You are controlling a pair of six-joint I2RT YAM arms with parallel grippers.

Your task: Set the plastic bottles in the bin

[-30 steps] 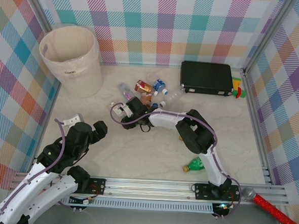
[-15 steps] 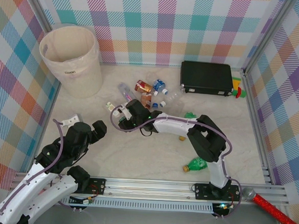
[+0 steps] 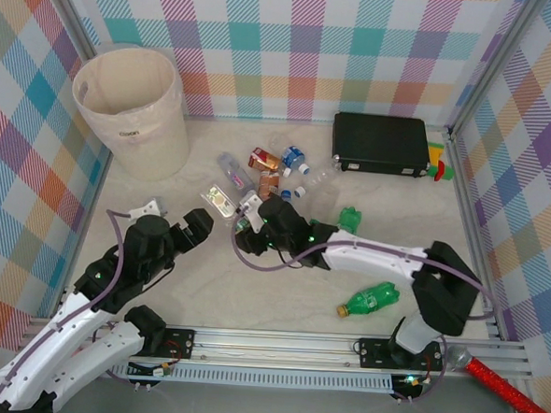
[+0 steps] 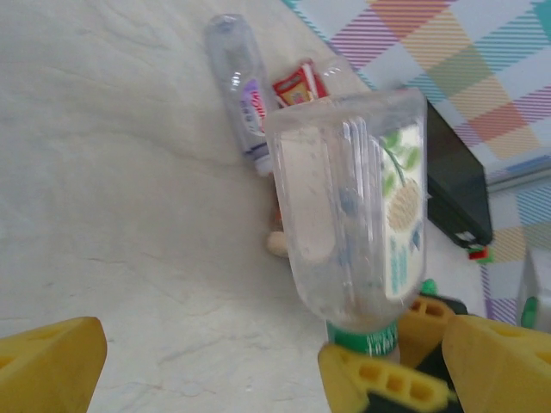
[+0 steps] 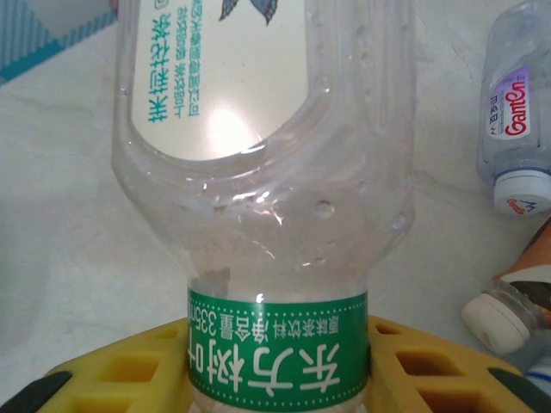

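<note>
Plastic bottles are the job, and 1 of them, a clear flat-sided plastic bottle with a white label and a green neck band (image 5: 258, 198), is up off the pale marbled table (image 3: 280, 291). Your right gripper (image 5: 277, 379) is clamped on its neck, with yellow pads (image 5: 120, 379) on either side of the green band. In the top view the bottle hangs left of centre, between the loose cluster of small bottles (image 3: 264, 161) and your left gripper (image 3: 176, 219). It is well apart from the tall round cream-beige bin (image 3: 153, 147) in the far left corner. The left gripper is spread wide with nothing in it, and in its wrist view the held bottle's body sits right in front of it.

I read this as a hand-over rather than a straight carry, since the bin stands on the left arm's side. The next move calls for you to bring the left fingers around the bottle's body, across the flatter faces if they fit. Close them before the right lets go, then lift above the rim and release. A green plastic bottle (image 3: 368, 299) lies near the right arm, waiting for its turn.
</note>
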